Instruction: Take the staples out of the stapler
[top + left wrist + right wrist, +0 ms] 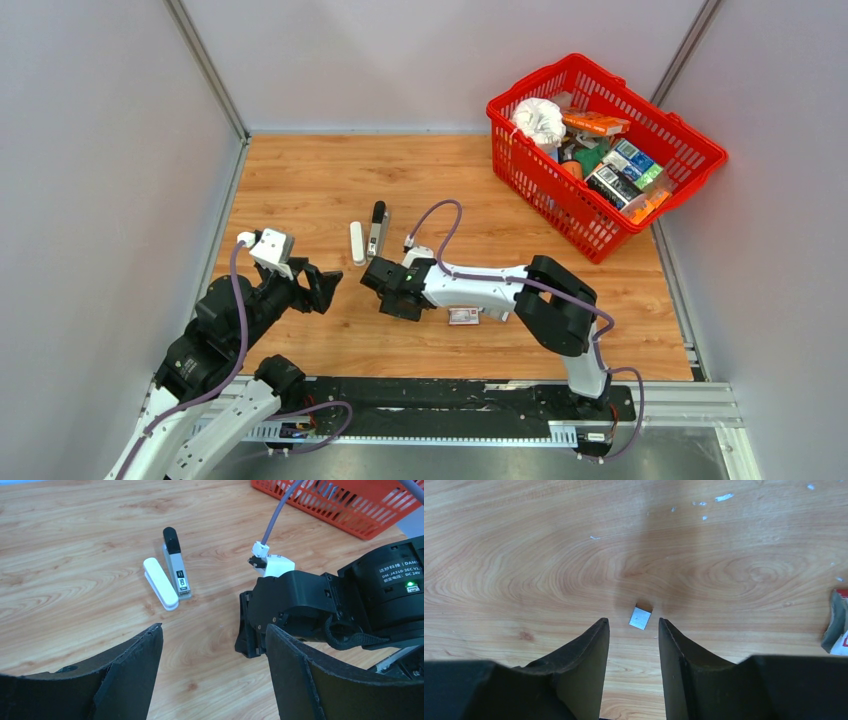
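Note:
The black and silver stapler lies on the wooden table, with a smaller white thing beside it. Both also show in the left wrist view. A short silver strip of staples (640,617) lies flat on the table just beyond my right gripper's (631,622) tips, in line with the gap. That gripper (378,290) is open and empty, low over the table near the stapler. Tiny silver bits (724,497) lie scattered farther off. My left gripper (322,285) is open and empty, left of the right one (212,635).
A small red-and-white flat box (463,316) lies under my right forearm and shows at the right wrist view's edge (839,630). A red basket (520,165) full of items stands at the back right. Grey walls close in the table.

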Controlling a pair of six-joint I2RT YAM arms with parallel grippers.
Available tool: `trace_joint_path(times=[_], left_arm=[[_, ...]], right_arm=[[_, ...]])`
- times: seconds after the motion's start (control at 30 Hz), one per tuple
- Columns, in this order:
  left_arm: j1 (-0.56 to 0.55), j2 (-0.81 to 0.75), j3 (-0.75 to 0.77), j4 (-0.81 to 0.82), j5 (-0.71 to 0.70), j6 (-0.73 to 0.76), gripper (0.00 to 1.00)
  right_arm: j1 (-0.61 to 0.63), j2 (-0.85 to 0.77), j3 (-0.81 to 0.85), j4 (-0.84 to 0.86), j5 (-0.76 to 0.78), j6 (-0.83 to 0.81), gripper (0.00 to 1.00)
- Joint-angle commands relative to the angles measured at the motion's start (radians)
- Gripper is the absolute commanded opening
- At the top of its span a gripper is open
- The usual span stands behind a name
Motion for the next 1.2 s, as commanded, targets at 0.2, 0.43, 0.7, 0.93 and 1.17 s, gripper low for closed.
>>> trace_joint_path(times=[0.2,0.43,0.7,0.93,1.17], left_arm=[[-0.003,-0.004,-0.002,0.002,0.010,0.015,0.82],[-0.003,-0.001,-0.003,0.003,0.010,0.013,0.82],[-0.004,0.000,-0.002,0.002,0.010,0.015,0.82],[-0.004,0.002,-0.004,0.002,0.011,0.015,0.82],[-0.003,0.002,-0.002,0.002,0.010,0.017,0.82]], right_arm=[[0.008,0.018,0.038,0.004,-0.005,0.030,0.44],[0.008,0.033,0.040,0.001,-0.010,0.030,0.43],[0.010,0.051,0.047,-0.015,-0.002,0.033,0.41],[0.008,0.085,0.076,-0.044,-0.015,0.030,0.40],[0.007,0.091,0.079,-0.067,-0.005,0.027,0.37]])
